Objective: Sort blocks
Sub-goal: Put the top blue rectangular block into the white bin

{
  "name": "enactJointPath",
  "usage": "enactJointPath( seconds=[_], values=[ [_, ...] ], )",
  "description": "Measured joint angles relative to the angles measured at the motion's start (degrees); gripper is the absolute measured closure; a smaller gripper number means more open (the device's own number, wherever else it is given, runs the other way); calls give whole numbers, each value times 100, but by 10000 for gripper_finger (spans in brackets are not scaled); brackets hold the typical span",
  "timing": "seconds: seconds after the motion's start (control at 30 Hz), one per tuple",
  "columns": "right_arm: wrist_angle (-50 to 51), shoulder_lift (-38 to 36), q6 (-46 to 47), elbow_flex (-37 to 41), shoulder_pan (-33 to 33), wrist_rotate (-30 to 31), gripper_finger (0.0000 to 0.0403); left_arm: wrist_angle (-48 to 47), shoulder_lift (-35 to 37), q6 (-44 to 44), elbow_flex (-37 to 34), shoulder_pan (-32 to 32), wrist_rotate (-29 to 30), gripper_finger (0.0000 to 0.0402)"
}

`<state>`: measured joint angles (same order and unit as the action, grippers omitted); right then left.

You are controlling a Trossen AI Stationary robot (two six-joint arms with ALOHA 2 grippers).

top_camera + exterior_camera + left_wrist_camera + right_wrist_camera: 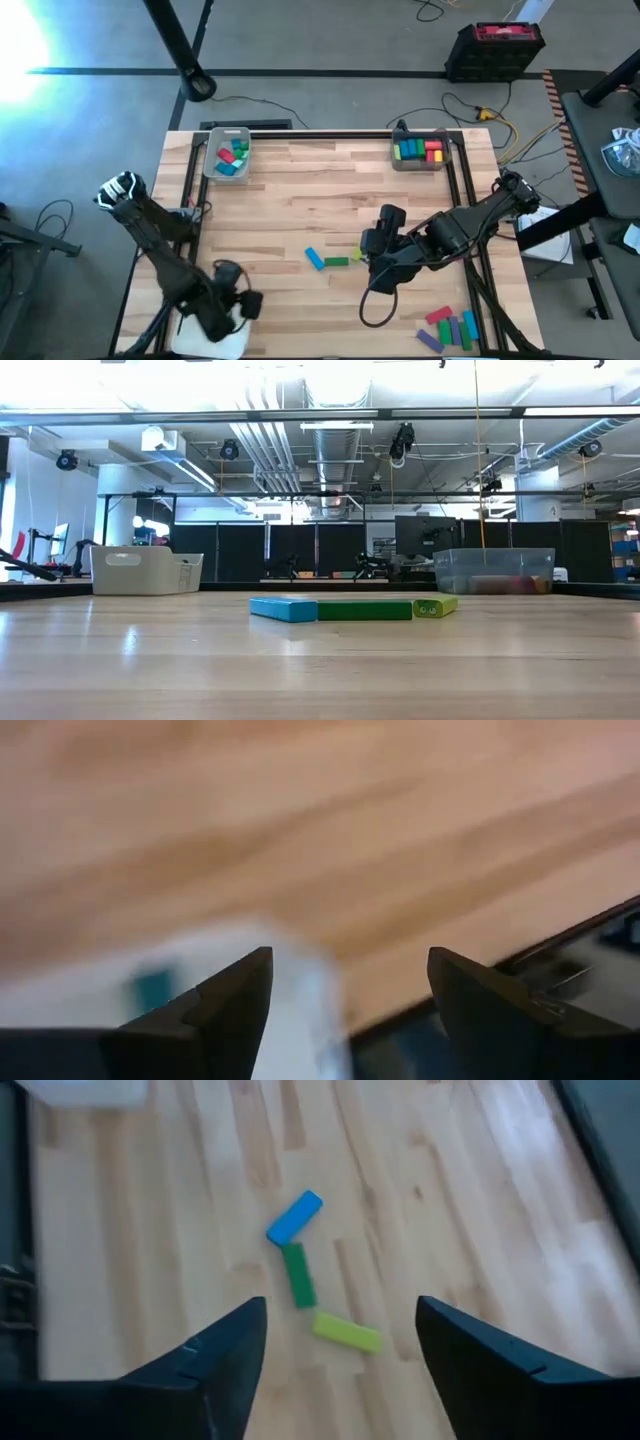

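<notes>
Three blocks lie flat on the table near its middle, end to end in a bent row: a blue bar (294,1217), a green bar (297,1275) and a yellow-green bar (345,1331). The low view shows the same blue (284,608), green (365,610) and yellow-green (435,606) blocks. My right gripper (340,1370) hovers open above them, just to the right of the yellow-green one (356,257), touching nothing. My left gripper (350,1010) is open at the near left (235,300), above a white object (215,338).
A pale tray (228,155) at the far left holds teal, green and red blocks. A clear tray (420,150) at the far right holds several coloured blocks. More loose blocks (450,328) lie at the near right corner. A black frame (330,135) edges the table.
</notes>
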<state>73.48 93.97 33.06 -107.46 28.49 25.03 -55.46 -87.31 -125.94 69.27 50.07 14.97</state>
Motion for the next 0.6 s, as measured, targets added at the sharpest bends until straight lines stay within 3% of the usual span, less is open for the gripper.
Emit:
enactJointPath(
  seconds=[0.13,0.23,0.37,0.47,0.6],
  values=[
    [552,0,-178,2,0,114,130,83,-351,1682,386,-673,441,153],
    [978,-11,-418,2,0,112,113,243,-763,4275,816,-1216,380,153],
    [1439,-56,-720,2,80,61,95,205,-1277,8347,1600,-1936,-212,153],
    [1495,-72,-820,2,233,45,83,-253,-1714,10358,2186,-2380,-331,153],
    [1494,-70,-510,20,524,42,73,-916,-2266,12201,2722,-2968,-732,153]
  ],
)
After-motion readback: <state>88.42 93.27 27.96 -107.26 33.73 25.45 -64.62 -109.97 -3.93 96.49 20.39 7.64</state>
